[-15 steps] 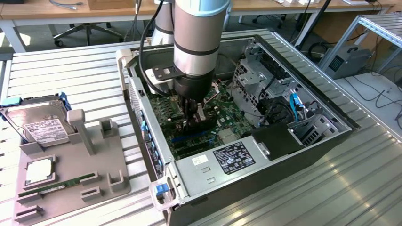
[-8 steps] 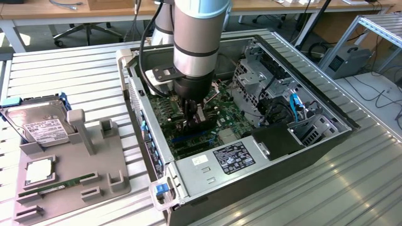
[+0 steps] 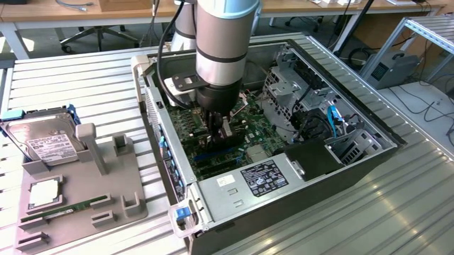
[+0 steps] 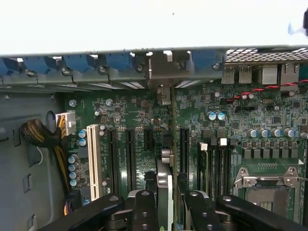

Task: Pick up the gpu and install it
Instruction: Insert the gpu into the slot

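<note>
Even, bright room light fills the exterior view, with pale sheen along the slatted metal bench [image 3: 397,212] and soft shadow inside the computer case [image 3: 298,159]. In the wrist view the case wall [image 4: 144,24] glares to flat white, while the motherboard [image 4: 231,125] stays dim but readable.

gpu [image 4: 163,192] edge-on, lower part cut off; faces hidden.

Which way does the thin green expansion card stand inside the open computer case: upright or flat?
Upright: the claw holds the thin green expansion card on edge above the motherboard's slots.
</note>
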